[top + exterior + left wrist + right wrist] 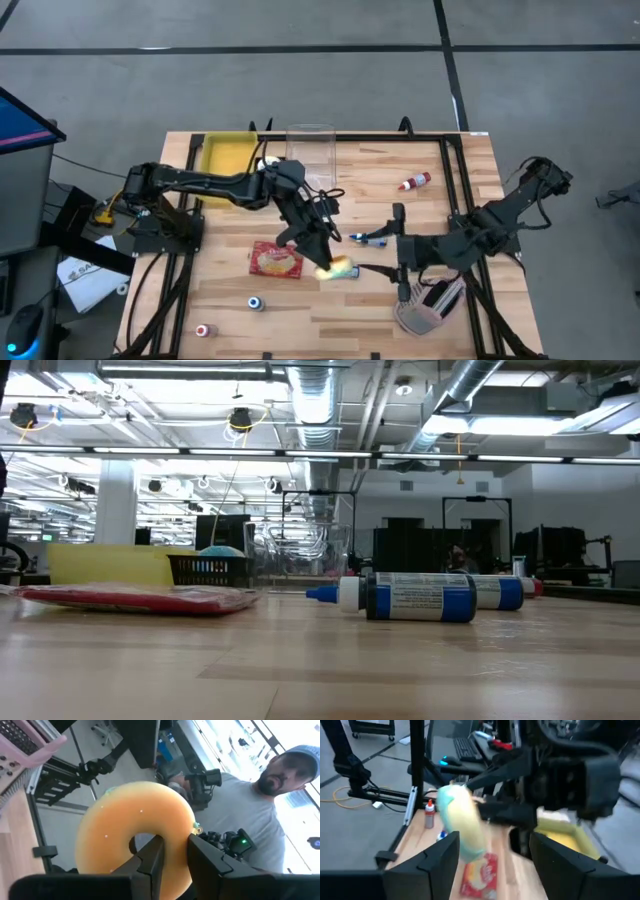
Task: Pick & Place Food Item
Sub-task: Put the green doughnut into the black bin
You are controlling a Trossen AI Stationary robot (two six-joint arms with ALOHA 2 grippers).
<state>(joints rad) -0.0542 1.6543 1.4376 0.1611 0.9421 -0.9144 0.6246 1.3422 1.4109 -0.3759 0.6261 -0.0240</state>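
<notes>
Just below centre of the high view, left claw point(325, 262) pinches the yellow donut point(339, 267) above the desk point(440, 215). Right claw point(372, 254) gapes open right beside it; the blue bottle's point(418, 597) label is too small to read.

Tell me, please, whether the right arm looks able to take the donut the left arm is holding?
Probably yes: the right tool is open, facing the donut held by the left tool above the table, with nothing between them.
</notes>
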